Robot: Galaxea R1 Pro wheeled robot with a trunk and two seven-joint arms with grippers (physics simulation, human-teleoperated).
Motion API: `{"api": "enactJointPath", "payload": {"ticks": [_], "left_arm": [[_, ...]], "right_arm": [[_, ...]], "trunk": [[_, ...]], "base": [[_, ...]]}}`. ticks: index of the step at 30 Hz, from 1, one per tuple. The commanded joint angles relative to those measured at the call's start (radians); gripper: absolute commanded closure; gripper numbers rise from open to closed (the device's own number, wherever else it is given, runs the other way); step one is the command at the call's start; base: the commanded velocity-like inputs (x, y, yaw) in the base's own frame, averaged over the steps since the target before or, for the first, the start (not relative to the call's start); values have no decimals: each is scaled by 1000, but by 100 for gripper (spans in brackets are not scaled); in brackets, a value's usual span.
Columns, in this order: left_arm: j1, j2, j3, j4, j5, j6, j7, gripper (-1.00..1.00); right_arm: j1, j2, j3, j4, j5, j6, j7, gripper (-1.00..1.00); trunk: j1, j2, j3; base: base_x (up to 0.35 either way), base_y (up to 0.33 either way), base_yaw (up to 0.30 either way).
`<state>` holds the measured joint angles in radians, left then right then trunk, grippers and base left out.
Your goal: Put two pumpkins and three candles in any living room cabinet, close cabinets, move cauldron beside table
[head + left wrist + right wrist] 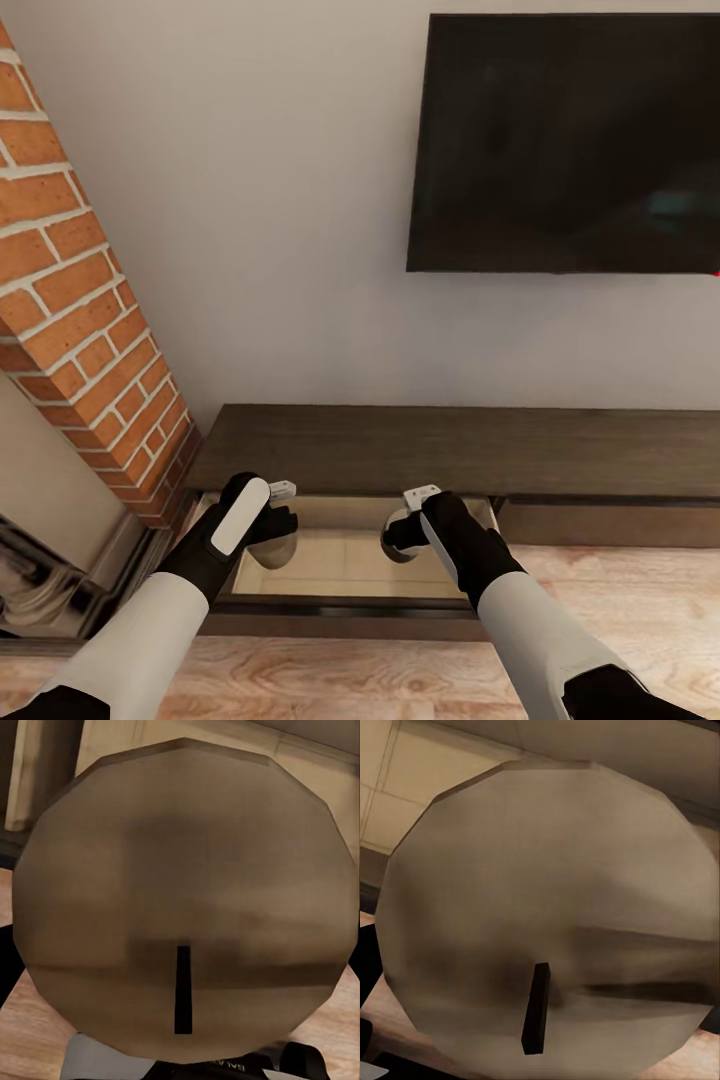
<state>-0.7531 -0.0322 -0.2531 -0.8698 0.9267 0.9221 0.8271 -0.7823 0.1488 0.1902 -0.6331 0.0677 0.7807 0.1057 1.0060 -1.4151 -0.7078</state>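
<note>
Pale light-wood lines the open drawer [350, 560] of the cabinet [450, 450], the long dark-brown console standing against the wall below the TV [565, 140], with the brick fireplace [80, 320] just beside its end. The drawer is pulled out toward the robot and both arms reach over it.

Each gripper carries a candle. The left gripper [278, 508] hangs over the drawer's fireplace-side part, its jaws clamped on a round, glossy candle [184, 900] whose flat end and short black wick fill the left wrist view. The right gripper [412, 515] hangs over the drawer's other part, likewise closed around a second candle [551, 915], wick showing in the right wrist view. In the head view both candles sit low, at or just above the drawer's floor; I cannot tell whether either one touches it.

The step in hand looks like stowing candles in the cabinet. The next move probably calls for lowering each until it rests on the drawer floor, opening the jaws, and lifting the arms straight up so the fingers do not knock the candles over. The drawer must then be pushed shut.
</note>
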Motion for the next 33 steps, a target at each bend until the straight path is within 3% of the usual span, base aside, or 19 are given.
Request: {"api": "enactJointPath", "payload": {"ticks": [1,12,22,33], "left_arm": [[0,0,0,0,0,0,0,100],[0,1,0,-2,0,1,0,100],[0,1,1,-11,4,1,0,100],[0,2,5,-13,6,0,0,100]], "right_arm": [[0,1,0,0,-3,0,-1,100],[0,0,0,0,-4,0,0,100],[0,0,0,1,-3,0,-1,100],[0,0,-1,1,-3,0,-1,100]], "trunk": [[4,-7,-3],[46,-84,-27],[84,-154,-58],[84,-154,-58]], "base": [[0,0,-44],[0,0,-171],[0,0,-19],[29,66,0]]}}
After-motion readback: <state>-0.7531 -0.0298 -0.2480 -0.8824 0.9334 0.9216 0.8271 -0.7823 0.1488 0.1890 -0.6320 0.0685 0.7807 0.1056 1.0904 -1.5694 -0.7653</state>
